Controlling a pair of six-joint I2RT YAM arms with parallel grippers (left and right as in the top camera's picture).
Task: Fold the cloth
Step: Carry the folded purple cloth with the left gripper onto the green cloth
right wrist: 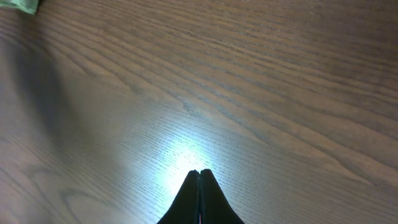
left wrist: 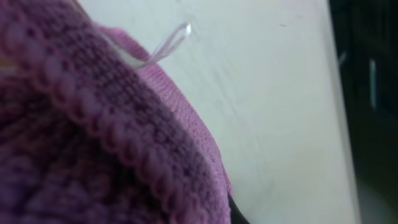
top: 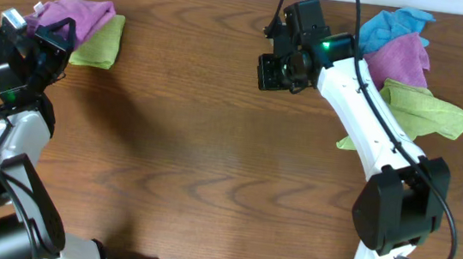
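Observation:
The cloth point(top: 84, 15) is a crumpled lilac-purple bundle at the table's far left, held up above a lime-green cloth point(top: 102, 47). My left gripper point(top: 56, 35) is pushed into its left edge and shut on it. In the left wrist view the cloth point(left wrist: 93, 143) fills the left part of the frame and hides the jaws. A thin pale loop point(left wrist: 166, 45) sticks out of its hem. My right gripper point(top: 274, 72) hangs over bare wood at the back centre. Its fingers point(right wrist: 200, 173) are shut together with nothing between them.
A pile at the back right holds a blue cloth point(top: 389, 25), a second purple cloth point(top: 405, 57) and a lime-green cloth point(top: 423, 111), close behind the right arm. The brown wooden table point(top: 211, 162) spans the view.

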